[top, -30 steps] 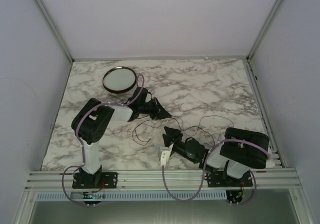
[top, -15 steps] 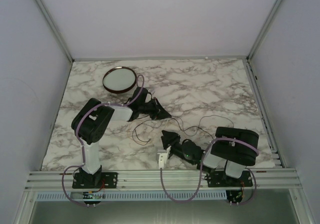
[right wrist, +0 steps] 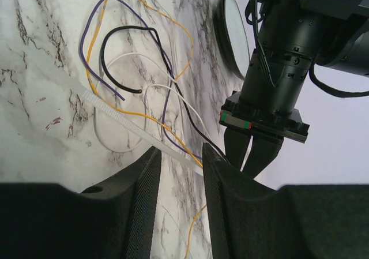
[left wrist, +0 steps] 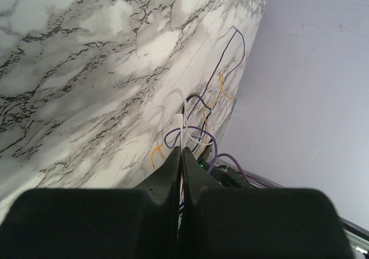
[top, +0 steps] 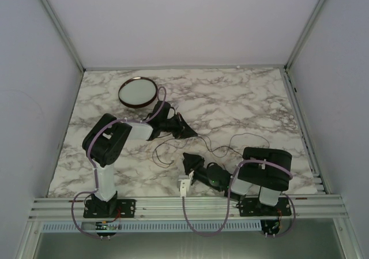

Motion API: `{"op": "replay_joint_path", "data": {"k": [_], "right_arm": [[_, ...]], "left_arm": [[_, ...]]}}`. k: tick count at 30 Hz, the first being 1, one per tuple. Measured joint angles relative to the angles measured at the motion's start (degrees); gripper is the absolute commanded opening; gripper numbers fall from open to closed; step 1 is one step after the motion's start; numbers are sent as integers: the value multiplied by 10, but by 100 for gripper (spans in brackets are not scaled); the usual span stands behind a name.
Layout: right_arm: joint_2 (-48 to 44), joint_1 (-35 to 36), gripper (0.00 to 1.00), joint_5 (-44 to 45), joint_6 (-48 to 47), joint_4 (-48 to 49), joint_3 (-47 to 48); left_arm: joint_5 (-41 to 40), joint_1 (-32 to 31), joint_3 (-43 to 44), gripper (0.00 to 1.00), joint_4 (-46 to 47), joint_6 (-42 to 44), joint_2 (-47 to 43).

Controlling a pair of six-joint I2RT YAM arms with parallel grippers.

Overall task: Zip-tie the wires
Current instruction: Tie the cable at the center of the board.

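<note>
Marble-patterned desk (top: 248, 97) carries everything. At the left, the left pincer (left wrist: 180, 151) is pressed together on the wires (right wrist: 102, 54), bunching them partway along while the loops sprawl loose. The zip tie (right wrist: 115, 112) sticks up above the desk, passing over several strands. One end reaches into the gap of the right pincer (right wrist: 176, 155), whose jaws stand spread and do not visibly pinch it. I judge the job early: nothing is wrapped, threaded or cinched yet. No brand, label or writing is readable.
</note>
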Motion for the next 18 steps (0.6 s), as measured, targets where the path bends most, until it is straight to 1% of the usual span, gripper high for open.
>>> {"op": "replay_joint_path", "data": {"k": [7,11,15,16,18], "right_arm": [[25,7,24,1,0,7,7],[31,14,15,2,-3,9,12],[31,20,2,3,-4,10,14],[31,21,0,4,-4,11,15],[31,22,0,6,-4,13,15]], "left_arm": [[0,0,0,0,0,0,0],[0,0,-1,0,0,0,0],[0,0,-1,0,0,0,0],[0,0,-1,0,0,0,0],[0,0,-2,0,0,0,0]]}}
